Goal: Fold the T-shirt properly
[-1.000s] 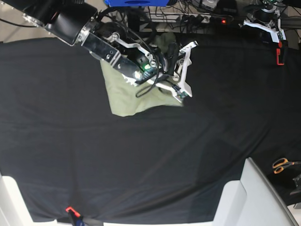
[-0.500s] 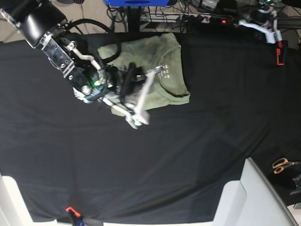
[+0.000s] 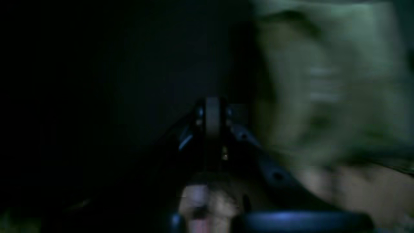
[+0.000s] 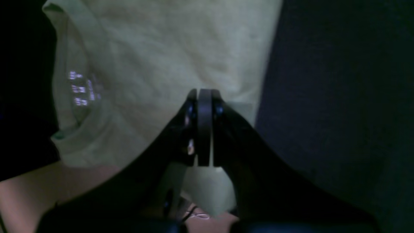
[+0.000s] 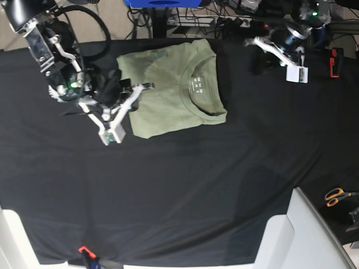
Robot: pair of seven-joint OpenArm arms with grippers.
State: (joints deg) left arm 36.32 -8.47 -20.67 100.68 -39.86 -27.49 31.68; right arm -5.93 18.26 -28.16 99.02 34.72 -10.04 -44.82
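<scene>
The T-shirt (image 5: 171, 92) lay as a compact folded rectangle near the far edge of the black table cloth (image 5: 185, 190), collar and printed label facing up, which suggested the folding was essentially complete. The right gripper (image 5: 111, 133) hung just beside its edge with jaws pressed together on nothing, and the left gripper (image 5: 296, 73) (well apart, toward the far corner) was likewise closed and empty, both apparently clear so the fold lay undisturbed.
</scene>
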